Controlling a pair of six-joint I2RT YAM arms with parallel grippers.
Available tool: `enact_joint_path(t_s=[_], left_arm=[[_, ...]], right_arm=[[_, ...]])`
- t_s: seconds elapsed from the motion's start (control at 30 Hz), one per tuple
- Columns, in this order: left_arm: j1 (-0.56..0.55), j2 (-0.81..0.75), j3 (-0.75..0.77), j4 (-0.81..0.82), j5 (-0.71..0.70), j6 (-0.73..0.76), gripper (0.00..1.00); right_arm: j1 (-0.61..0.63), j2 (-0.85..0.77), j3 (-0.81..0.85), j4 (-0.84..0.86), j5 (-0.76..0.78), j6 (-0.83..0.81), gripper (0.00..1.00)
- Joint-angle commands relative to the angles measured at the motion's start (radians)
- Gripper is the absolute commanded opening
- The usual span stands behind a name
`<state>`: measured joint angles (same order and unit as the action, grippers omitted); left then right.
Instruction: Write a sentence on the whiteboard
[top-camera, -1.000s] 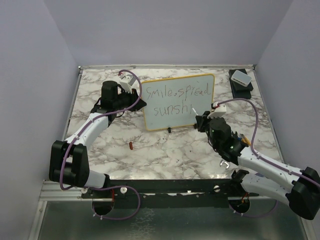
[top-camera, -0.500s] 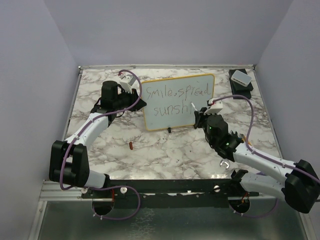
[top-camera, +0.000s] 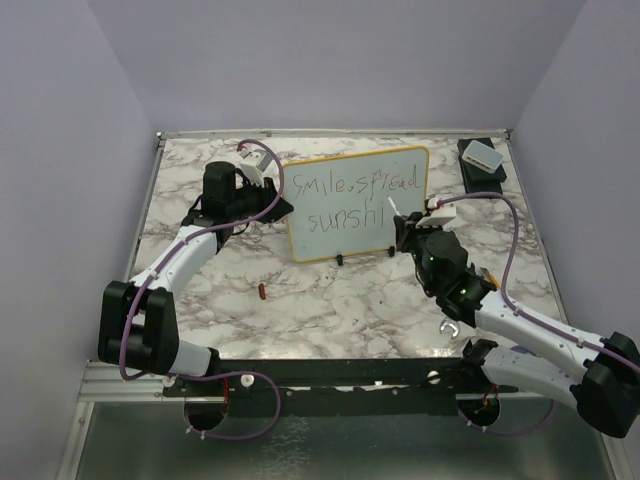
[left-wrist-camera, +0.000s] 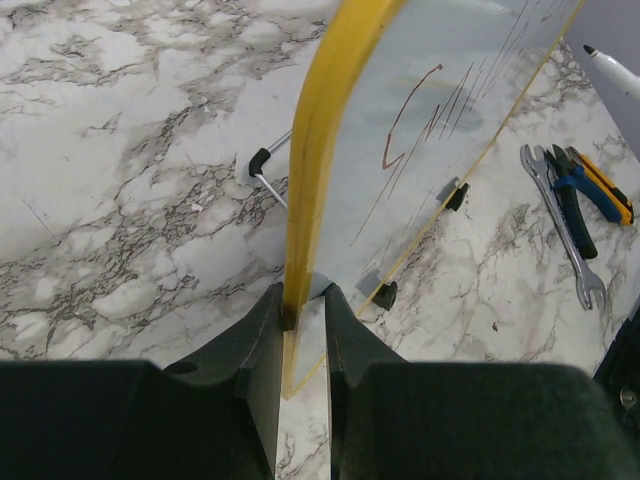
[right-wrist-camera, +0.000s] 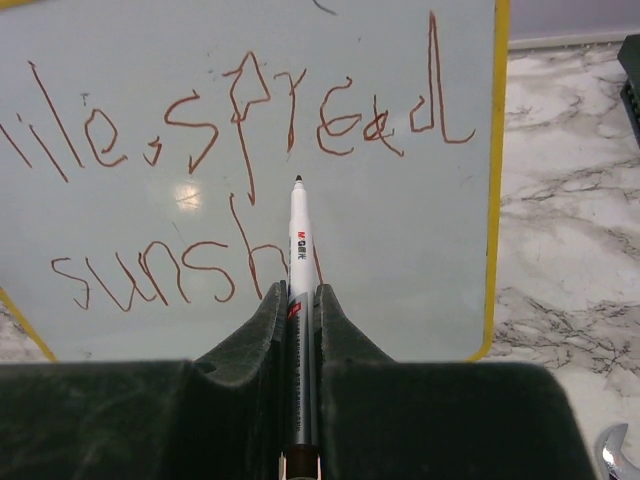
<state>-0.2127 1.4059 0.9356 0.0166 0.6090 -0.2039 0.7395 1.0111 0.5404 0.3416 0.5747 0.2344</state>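
Note:
The whiteboard (top-camera: 400, 232) stands upright on small black feet at the middle back of the table. My left gripper (top-camera: 272, 205) is shut on its yellow left rim (left-wrist-camera: 325, 130); both fingers pinch the edge partway up. The sentence (top-camera: 350, 185) reads "smile, spread" on top and "sunsh" plus one more stroke below (right-wrist-camera: 150, 275). My right gripper (right-wrist-camera: 300, 295) is shut on a white marker (right-wrist-camera: 298, 230), which points at the board face (right-wrist-camera: 420, 230). Its dark tip sits just right of the "h", between the two lines. I cannot tell if it touches.
A small white box on a black base (top-camera: 482, 157) lies at the back right corner. A small red cap (top-camera: 262, 291) lies on the marble in front of the board. A wrench (left-wrist-camera: 560, 225) and blue-orange pliers (left-wrist-camera: 590, 190) lie to the board's right. Walls close three sides.
My right gripper has shifted the marker up along the board, past the end of "sunsh". The left gripper and the board have not moved.

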Motion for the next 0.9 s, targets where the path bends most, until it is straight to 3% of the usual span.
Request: enact_joint_path(t_s=[0.0, 0.6, 0.87], left_arm=[[-0.007, -0.019, -0.003, -0.014, -0.029, 0.003, 0.09], [-0.007, -0.02, -0.004, -0.015, -0.031, 0.003, 0.09], [-0.007, -0.016, -0.003, -0.014, -0.029, 0.003, 0.09]], right_arm=[[-0.003, -0.043, -0.008, -0.071, 0.036, 0.005, 0.01], [-0.046, 0.067, -0.062, 0.003, 0.016, 0.01, 0.01], [-0.048, 0.074, -0.078, -0.069, -0.002, 0.091, 0.01]])
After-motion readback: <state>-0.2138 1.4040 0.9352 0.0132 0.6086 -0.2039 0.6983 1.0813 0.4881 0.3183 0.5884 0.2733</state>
